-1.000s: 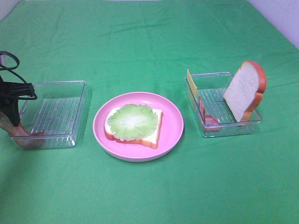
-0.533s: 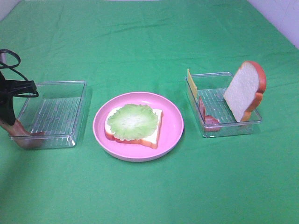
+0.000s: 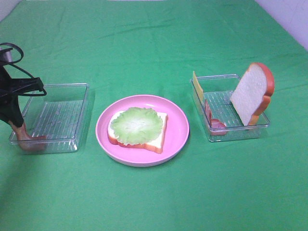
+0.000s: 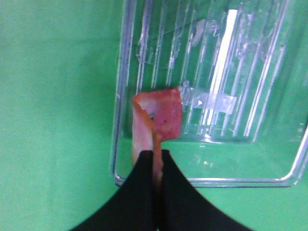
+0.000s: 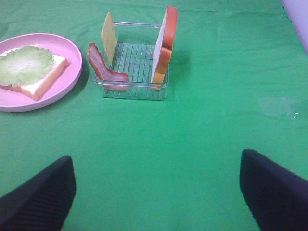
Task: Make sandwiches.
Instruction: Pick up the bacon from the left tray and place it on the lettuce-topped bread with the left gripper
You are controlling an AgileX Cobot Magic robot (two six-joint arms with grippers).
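A white bread slice (image 3: 161, 119) with a pale green lettuce leaf (image 3: 137, 125) on it lies on the pink plate (image 3: 179, 130). My left gripper (image 3: 18, 123) is shut on a reddish-brown bacon strip (image 3: 25, 136) at the near left corner of the left clear tray (image 3: 62, 85). In the left wrist view the black fingertips (image 4: 144, 168) pinch the strip (image 4: 161, 113), whose free end hangs inside the tray (image 4: 216, 96). My right gripper (image 5: 159, 192) is open and empty over the cloth, out of the high view.
The right clear tray (image 3: 238, 131) holds an upright bread slice (image 3: 250, 96), a yellow cheese slice (image 3: 197, 86) and a bacon strip (image 3: 216, 123). The right wrist view shows them too: tray (image 5: 132, 89), bread (image 5: 166, 43), cheese (image 5: 109, 36), bacon (image 5: 103, 70). Green cloth covers the table.
My left gripper has risen a little and shifted slightly right, pulling the bacon strip's upper end up. The plate and the right tray are unchanged.
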